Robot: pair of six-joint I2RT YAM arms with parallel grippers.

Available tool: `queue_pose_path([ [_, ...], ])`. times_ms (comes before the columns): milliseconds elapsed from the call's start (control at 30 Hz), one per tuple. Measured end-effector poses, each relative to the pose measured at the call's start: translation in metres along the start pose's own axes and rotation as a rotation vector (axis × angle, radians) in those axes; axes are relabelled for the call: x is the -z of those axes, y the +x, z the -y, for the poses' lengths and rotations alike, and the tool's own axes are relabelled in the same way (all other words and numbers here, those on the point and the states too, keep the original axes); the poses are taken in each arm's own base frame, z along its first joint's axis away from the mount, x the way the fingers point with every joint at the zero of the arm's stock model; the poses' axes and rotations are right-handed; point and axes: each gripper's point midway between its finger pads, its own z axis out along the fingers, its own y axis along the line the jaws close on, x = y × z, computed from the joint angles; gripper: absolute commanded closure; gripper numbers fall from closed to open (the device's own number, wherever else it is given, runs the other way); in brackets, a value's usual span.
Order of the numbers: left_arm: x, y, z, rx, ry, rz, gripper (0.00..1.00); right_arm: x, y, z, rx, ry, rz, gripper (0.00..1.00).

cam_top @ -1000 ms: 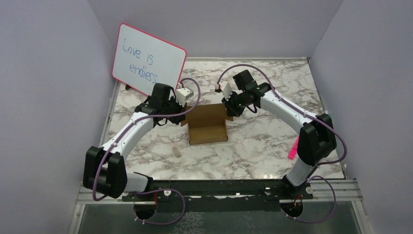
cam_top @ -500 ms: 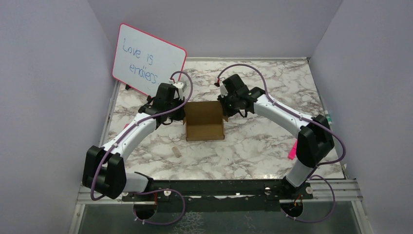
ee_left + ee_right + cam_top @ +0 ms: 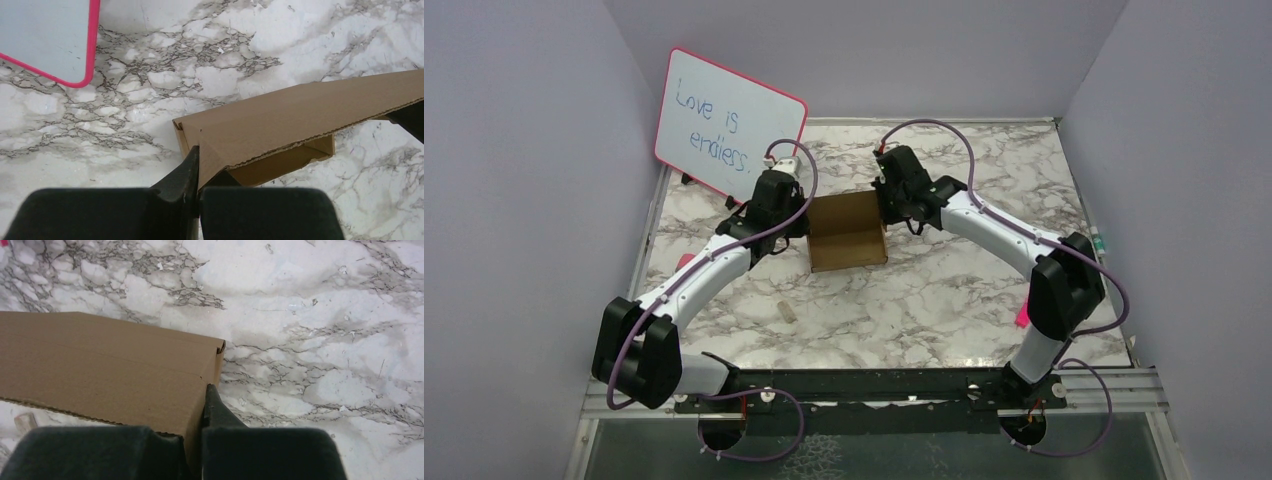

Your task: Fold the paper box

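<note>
both arms wear smooth white shells on their long links, with bulky black housings at the joints; the left arm (image 3: 694, 283) and the right arm (image 3: 996, 222) look alike. a thin purple cable (image 3: 944, 131) runs along each, looping loose near the wrist and again at the base. the bases sit on a long black rail (image 3: 874, 402). the left gripper (image 3: 197, 155) and the right gripper (image 3: 205, 396) have matte black, wedge-shaped fingers tapering out of blocky black bodies.

A: Top external: fixed, high behind the arms (image 3: 714, 265), facing the back wall (image 3: 864, 60), whole table (image 3: 944, 300) in frame.
B: Wrists: close, looking down; all three share the paper box (image 3: 848, 232).
</note>
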Motion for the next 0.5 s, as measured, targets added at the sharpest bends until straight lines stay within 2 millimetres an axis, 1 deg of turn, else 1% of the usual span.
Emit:
queue_pose_path([
  [133, -0.009, -0.002, -0.003, 0.021, -0.038, 0.033, 1.00, -0.012, -0.005, 0.001, -0.038, 0.027, 0.029, 0.99],
  [367, -0.031, 0.001, -0.005, 0.046, -0.092, 0.066, 1.00, -0.024, -0.007, 0.008, -0.072, 0.080, 0.049, 0.99],
  [500, -0.035, 0.000, -0.006, 0.061, -0.105, 0.089, 1.00, -0.028, -0.008, 0.009, -0.093, 0.090, 0.059, 0.99],
])
